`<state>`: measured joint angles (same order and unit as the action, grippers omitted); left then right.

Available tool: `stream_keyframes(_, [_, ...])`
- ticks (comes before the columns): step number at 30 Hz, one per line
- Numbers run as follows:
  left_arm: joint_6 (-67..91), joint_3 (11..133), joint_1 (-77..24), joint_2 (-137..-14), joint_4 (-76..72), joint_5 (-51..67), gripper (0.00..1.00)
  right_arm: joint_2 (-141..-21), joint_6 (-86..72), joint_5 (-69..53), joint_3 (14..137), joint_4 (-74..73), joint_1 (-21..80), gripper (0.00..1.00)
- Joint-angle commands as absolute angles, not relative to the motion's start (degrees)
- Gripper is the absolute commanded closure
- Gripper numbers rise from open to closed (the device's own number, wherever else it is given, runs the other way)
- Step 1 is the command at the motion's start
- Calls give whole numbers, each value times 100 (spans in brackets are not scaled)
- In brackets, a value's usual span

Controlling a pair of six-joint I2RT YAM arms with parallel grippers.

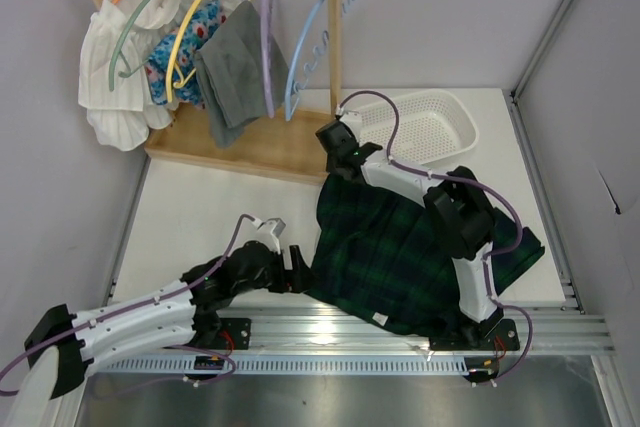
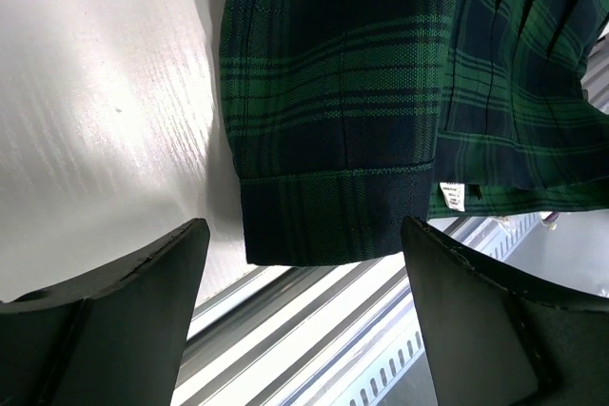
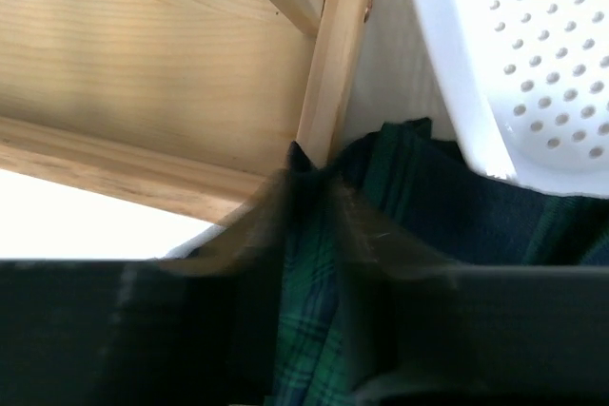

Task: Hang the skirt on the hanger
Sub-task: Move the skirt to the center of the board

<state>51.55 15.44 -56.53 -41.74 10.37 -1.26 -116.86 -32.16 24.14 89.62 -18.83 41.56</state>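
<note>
Top view, skirt: the skirt (image 1: 400,247) lies flat on the table (image 1: 200,217), centre-right, with its long axis running from a far corner by the rack (image 1: 250,142) down to the near right.
Top view, hanger: an empty blue hanger (image 1: 305,57) hangs on the rack, beyond the skirt and to its left. Any lift has to go away from the arms and leftward.
Top view, right gripper: the right gripper (image 1: 338,137) sits on the skirt's far corner, between the rack's base and the white basket (image 1: 430,127). It is the nearer of the two to the hanger.
Top view, left gripper: the left gripper (image 1: 292,269) is low at the skirt's near-left edge, well apart from the rack.
Left wrist view, tool: the fingers (image 2: 143,273) stand wide apart with nothing between them.
Left wrist view, skirt: the hem lies just ahead of the fingertips. Its edge runs across the gap and is not touched.
Right wrist view, tool: both fingers (image 3: 257,225) are blurred and stand narrow on either side of a raised fold of plaid. I cannot tell whether they have clamped it.
Right wrist view, surroundings: the fold sits right at the foot of the rack's post, with the basket's rim just to the right.
Judgement: the far corner is the natural one to carry to the hanger, and the right arm is better placed for it.
</note>
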Motion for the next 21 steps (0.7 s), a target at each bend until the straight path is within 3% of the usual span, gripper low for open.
stream_keyframes(1, [5036,1459,-5599,-4061,888,-70,12,-11794,-3252,2593,9281,-1565,4192,88])
stream_keyframes(3, [4992,1476,-5590,-4069,809,-44,12,-11839,-3269,2514,9386,-1617,4201,100])
stream_keyframes(10, [4922,1450,-5599,-4218,554,-44,12,-11444,-2892,2637,9448,-1433,4394,100])
stream_keyframes(20, [4772,1485,-5599,-4587,176,158,12,-11021,-2453,1908,9509,-1115,4395,100])
stream_keyframes(21, [4772,1494,-5599,-4614,167,158,12,-11161,-2435,1855,9632,-1255,4377,96])
